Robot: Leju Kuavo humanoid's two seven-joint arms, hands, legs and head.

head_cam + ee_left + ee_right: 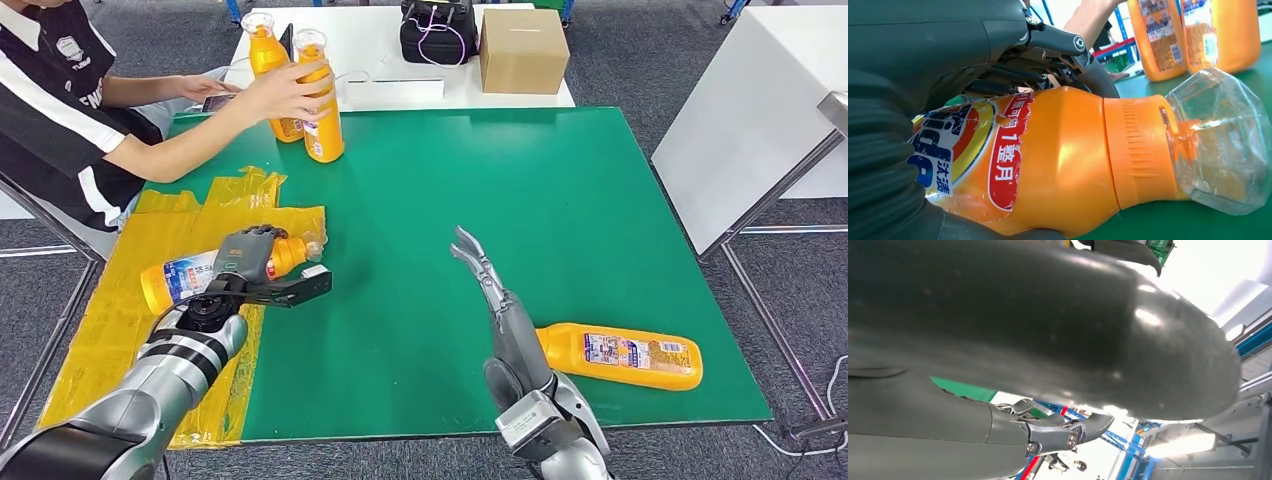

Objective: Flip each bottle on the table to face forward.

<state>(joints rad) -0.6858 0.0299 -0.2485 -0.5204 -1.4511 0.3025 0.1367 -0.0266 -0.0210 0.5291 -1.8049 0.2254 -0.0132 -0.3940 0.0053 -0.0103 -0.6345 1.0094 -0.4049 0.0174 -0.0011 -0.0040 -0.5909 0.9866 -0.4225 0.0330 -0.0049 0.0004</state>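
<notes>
From the head view you can see your left hand (250, 262) wrapped over a lying orange bottle (200, 272) at the left of the green desk (500, 200), on the crumpled yellow sheet (150, 260); the left wrist view adds what the head view cannot, the fingers (1058, 55) curled over the bottle's shoulder, its ribbed orange collar (1138, 145) and clear cap (1223, 140) resting on the green surface; your right hand (480, 265) hangs over the middle of the desk with fingers straight and apart, holding nothing; the right wrist view shows the hand's thumb and several fingers, with the room beyond; a second bottle (620, 356) lies flat near the front edge, just beside your right forearm; at the far left a person's hand (285, 92) grips two upright bottles (320, 100); a cardboard box (523, 50) sits on the white table beyond.
</notes>
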